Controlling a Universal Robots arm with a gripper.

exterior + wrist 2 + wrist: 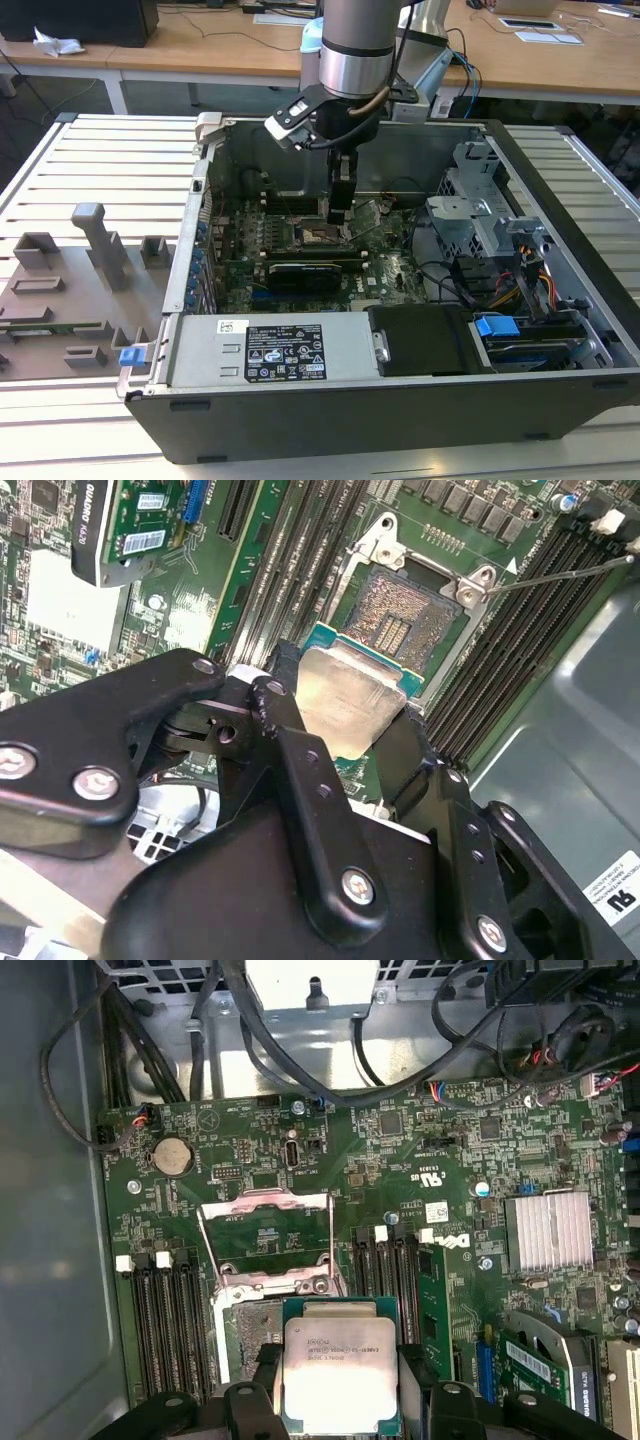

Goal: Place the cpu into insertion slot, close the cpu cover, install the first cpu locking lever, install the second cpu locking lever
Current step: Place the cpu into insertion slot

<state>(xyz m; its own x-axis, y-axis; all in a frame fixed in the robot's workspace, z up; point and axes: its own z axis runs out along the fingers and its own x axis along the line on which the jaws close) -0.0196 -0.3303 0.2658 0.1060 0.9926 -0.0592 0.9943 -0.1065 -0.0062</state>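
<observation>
The cpu (pixel 338 1370) held over the insertion slot (pixel 395 615)
The end effector (pixel 343 720) clamps the cpu by opposite edges, just above the insertion slot and offset to one side; the cpu cover (pixel 265 1199) stands open beside the slot. Seating well likely needs the chip level, squared, lowered without sliding.

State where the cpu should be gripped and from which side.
Grip the cpu by two opposite side edges, coming down over its metal top. It is a thin, flat square held top up, so only the edges give purchase. The hand pinches it that way now.
</observation>
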